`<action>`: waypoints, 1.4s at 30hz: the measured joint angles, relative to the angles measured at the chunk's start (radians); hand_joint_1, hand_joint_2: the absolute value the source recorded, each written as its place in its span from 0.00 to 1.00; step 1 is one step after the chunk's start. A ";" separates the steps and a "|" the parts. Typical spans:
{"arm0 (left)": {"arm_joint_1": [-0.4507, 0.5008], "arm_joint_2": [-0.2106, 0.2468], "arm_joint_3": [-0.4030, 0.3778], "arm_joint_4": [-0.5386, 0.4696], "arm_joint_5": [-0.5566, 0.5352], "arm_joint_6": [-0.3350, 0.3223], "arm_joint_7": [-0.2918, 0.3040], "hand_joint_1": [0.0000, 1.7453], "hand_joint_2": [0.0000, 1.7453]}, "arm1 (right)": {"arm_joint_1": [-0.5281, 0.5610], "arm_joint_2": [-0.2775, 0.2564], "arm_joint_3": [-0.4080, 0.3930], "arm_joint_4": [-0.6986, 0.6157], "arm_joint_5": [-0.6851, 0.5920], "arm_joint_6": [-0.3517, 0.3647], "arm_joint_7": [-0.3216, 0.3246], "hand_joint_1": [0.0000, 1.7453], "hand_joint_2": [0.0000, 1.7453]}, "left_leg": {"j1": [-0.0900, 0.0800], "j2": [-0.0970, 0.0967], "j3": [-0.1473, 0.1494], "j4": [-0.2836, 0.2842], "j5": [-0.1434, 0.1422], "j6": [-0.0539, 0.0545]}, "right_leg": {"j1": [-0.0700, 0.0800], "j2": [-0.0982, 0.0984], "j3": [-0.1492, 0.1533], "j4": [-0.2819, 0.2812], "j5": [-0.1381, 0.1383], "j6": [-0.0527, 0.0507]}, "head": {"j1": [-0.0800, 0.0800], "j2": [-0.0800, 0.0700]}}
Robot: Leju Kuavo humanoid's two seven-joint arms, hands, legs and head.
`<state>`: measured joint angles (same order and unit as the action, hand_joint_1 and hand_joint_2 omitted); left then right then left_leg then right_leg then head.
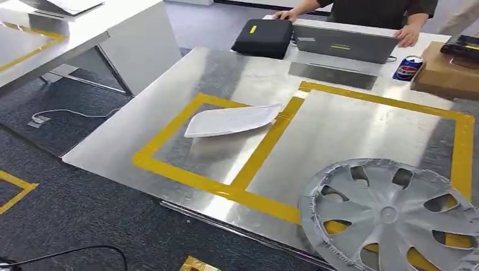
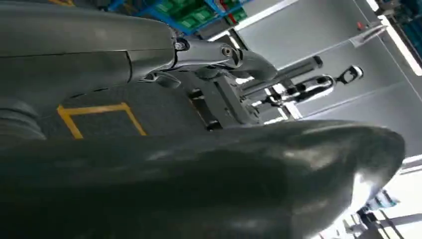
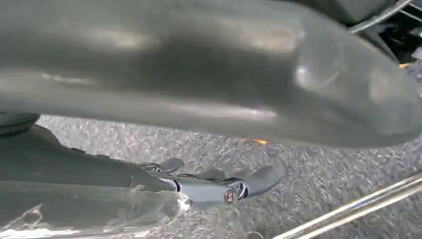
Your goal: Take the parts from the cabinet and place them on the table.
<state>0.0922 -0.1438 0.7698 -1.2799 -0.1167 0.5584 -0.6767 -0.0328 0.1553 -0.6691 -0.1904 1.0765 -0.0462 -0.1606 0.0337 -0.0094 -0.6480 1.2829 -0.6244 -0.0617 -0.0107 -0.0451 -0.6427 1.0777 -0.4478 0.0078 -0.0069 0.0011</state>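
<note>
Two parts are on or over the tabletop [image 1: 169,96]: a flat white panel [image 1: 233,120] inside the smaller bay of the yellow tape frame [image 1: 265,148], one corner reaching the frame's dividing strip, and a silver wheel cover [image 1: 390,217], face up, over the near strip of the frame's larger bay. The cover's rim runs past the frame toward the robot and seems to overhang the tabletop edge. It is set down, not carried. Right hand [image 3: 209,186]: in the wrist view its fingers [image 3: 263,178] lie stretched out, not curled, over carpet. They hold nothing. Left hand [image 2: 214,55]: fingers straight and apart, nothing in them, over carpet away from the frame. Judged step: turning away with empty hands, the wheel cover already released on the table. To do it well, keep the fingers clear of the cover, so they do not drag it back over the near strip. Risk: released where it is now, the overhanging part could tip it off toward the floor. Beyond the frame's far strip stand a laptop [image 1: 344,42] and a drinks can [image 1: 408,68] with a person's hands at them, so keep clear of them. The white panel is well apart from the cover and needs no touching.
</note>
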 joint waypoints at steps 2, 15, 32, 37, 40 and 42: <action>0.000 0.000 0.007 0.000 0.007 0.017 0.000 0.00 0.00 | -0.003 0.000 0.000 0.000 0.009 -0.002 -0.010 0.00 0.00 | -0.013 0.010 0.081 -0.124 0.080 0.023 | 0.010 -0.023 -0.014 0.000 0.013 -0.001 | 0.002 0.000; -0.014 0.037 0.090 0.150 -0.011 0.084 0.000 0.00 0.00 | 0.008 0.009 0.000 0.000 0.033 -0.002 0.012 0.00 0.00 | -0.038 0.033 0.127 -0.303 0.147 0.068 | 0.005 0.026 -0.046 0.076 -0.062 0.046 | 0.004 0.000; -0.132 0.032 0.393 0.937 -0.905 -0.054 0.479 0.00 0.00 | 0.016 0.015 -0.026 0.000 0.046 0.003 0.028 0.00 0.00 | -0.028 -0.002 -0.075 -0.008 0.073 0.005 | 0.015 0.002 0.088 -0.086 -0.004 -0.016 | -0.007 0.000; -0.141 0.003 0.365 1.008 -1.007 -0.347 0.576 0.00 0.00 | 0.004 0.015 -0.027 0.000 0.072 0.018 0.026 0.00 0.00 | -0.040 0.084 0.159 -0.333 0.162 0.014 | 0.020 -0.063 0.064 -0.081 0.016 0.003 | -0.007 0.000; -0.138 -0.002 0.351 1.028 -1.028 -0.421 0.592 0.00 0.00 | -0.002 0.015 -0.027 0.001 0.084 0.025 0.026 0.00 0.00 | -0.049 0.058 0.144 -0.341 0.166 0.035 | 0.015 -0.095 0.061 -0.083 0.034 0.024 | -0.005 0.000; -0.133 -0.011 0.345 1.038 -1.035 -0.435 0.595 0.00 0.00 | -0.003 0.015 -0.026 0.001 0.087 0.026 0.026 0.00 0.00 | -0.041 0.040 0.135 -0.355 0.187 0.060 | 0.007 -0.019 0.044 -0.060 -0.004 0.037 | -0.006 0.000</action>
<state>-0.0409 -0.1549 1.1147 -0.2422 -1.1513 0.1232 -0.0813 -0.0356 0.1705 -0.6954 -0.1896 1.1639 -0.0202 -0.1347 -0.0077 0.0304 -0.5132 0.9277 -0.4379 -0.0014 -0.0037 -0.0641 -0.5988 1.0174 -0.4521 0.0447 -0.0130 0.0011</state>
